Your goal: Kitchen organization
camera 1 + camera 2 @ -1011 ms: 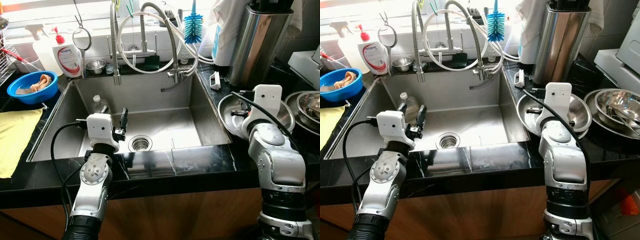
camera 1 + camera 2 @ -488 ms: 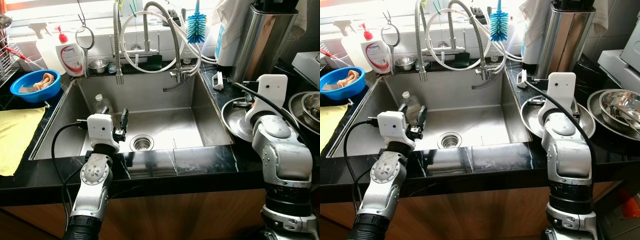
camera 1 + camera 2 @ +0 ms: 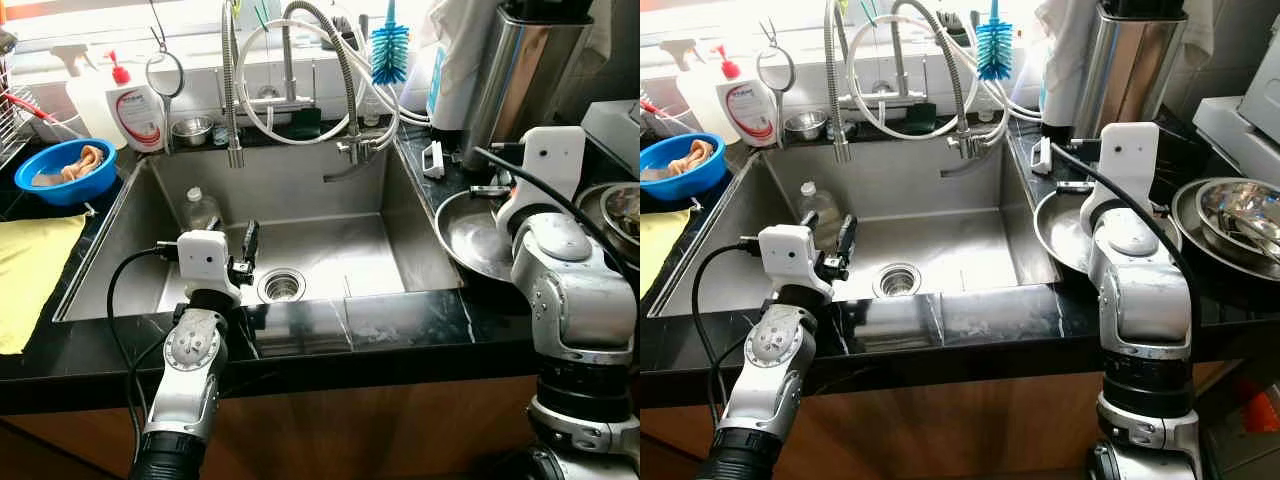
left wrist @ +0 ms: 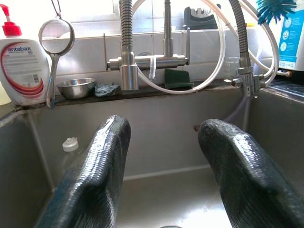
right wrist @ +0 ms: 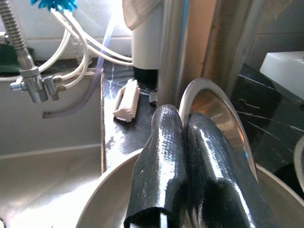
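My right gripper (image 5: 183, 133) is shut on the rim of a steel plate (image 5: 216, 109), held tilted on edge above the black counter to the right of the sink (image 3: 400, 215). A wider steel dish (image 3: 470, 240) lies just under it. My left gripper (image 4: 164, 142) is open and hovers low over the sink's front left part, near the drain (image 3: 281, 285), with nothing between its fingers. A clear plastic bottle (image 3: 201, 208) lies in the sink's left corner, just beyond that gripper.
A coiled faucet (image 3: 290, 60) and hoses hang over the back of the sink. At the left are a blue bowl (image 3: 65, 172), a yellow cloth (image 3: 25, 265) and a soap bottle (image 3: 138, 112). A tall steel canister (image 3: 520, 90) and stacked steel bowls (image 3: 1230, 215) crowd the right counter.
My right arm has risen and drawn the steel plate almost straight up, tilting it. The left arm has stayed over the sink.
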{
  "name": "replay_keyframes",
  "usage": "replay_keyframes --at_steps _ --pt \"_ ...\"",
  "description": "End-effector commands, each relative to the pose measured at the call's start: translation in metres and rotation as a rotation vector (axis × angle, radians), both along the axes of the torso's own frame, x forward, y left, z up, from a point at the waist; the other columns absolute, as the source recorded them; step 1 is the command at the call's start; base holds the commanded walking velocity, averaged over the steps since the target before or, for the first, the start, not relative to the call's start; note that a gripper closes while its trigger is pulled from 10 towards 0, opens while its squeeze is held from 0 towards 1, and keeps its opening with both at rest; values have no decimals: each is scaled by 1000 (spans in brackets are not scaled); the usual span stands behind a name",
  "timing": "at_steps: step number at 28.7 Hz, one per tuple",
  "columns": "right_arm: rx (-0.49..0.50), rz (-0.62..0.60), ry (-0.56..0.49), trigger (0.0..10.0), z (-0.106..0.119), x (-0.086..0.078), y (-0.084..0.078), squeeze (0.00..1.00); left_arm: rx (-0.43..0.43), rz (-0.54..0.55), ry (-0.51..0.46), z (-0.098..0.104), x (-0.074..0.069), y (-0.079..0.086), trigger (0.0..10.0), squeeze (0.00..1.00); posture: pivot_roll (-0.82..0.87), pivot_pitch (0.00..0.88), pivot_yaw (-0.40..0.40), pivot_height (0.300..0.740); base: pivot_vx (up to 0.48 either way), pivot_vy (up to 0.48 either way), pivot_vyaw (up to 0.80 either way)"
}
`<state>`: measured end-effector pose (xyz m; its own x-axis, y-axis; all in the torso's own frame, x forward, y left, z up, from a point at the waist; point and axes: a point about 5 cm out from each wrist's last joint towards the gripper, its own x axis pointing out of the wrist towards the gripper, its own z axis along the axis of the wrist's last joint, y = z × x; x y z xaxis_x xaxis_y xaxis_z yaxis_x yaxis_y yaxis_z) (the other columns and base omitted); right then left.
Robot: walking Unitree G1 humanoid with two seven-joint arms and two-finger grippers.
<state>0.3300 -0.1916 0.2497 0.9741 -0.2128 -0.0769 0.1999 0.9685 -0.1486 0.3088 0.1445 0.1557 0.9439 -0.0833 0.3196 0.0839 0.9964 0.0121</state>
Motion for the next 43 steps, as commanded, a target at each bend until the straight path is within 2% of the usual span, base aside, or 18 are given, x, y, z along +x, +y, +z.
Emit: replay_keyframes --at_steps 1,3,4,5,6,7,8,10,11,17,19,21,22,24,37,43 --pt "-18 11 -52 10000 16 -2 5 0 -11 4 0 2 2 3 10000 0 -159 0 46 740 0 0 0" --pt "-32 33 -104 10000 25 -1 10 0 -11 7 -1 3 2 3 10000 0 -160 0 46 740 0 0 0" --pt "-32 84 -150 10000 31 0 17 0 -11 8 -1 3 2 4 10000 0 -160 0 46 740 0 0 0" --pt "-32 84 -150 10000 31 0 17 0 -11 8 -1 3 2 4 10000 0 -160 0 46 740 0 0 0" --pt "-50 180 -191 10000 36 2 29 0 -10 10 -3 3 3 4 10000 0 -164 0 47 740 0 0 0" --pt "-50 180 -191 10000 36 2 29 0 -10 10 -3 3 3 4 10000 0 -164 0 47 740 0 0 0" --pt "-79 271 -222 10000 39 3 38 0 -10 13 -4 3 3 3 10000 0 -161 0 48 740 0 0 0" --pt "-101 346 -245 10000 42 2 45 0 -10 15 -6 4 3 3 10000 0 -161 0 48 740 0 0 0" --pt "-66 457 -232 10000 40 3 54 0 -12 17 -9 4 3 4 10000 0 -164 0 49 740 0 0 0" --pt "8 518 -211 10000 26 13 51 0 -13 23 -13 5 3 4 10000 0 -166 0 51 740 0 0 0" --pt "10 567 -153 10000 10 21 50 0 -12 24 -14 5 3 4 10000 0 -153 0 48 740 0 0 0" --pt "20 685 -75 10000 -10 25 54 0 -11 26 -15 5 3 4 10000 0 -153 0 48 740 0 0 0" --pt "20 685 -75 10000 -10 25 54 0 -11 26 -15 5 3 4 10000 0 -153 0 48 740 0 0 0" --pt "-38 699 -27 10000 -26 29 50 0 -9 31 -19 6 3 5 10000 0 -148 0 44 740 0 0 0" --pt "69 809 10 10000 -47 34 50 0 -6 36 -18 5 -1 7 10000 0 -136 0 47 740 0 0 0" --pt "9 844 64 10000 -60 31 51 0 -9 34 -15 4 -2 6 10000 0 -137 0 46 740 0 0 0"
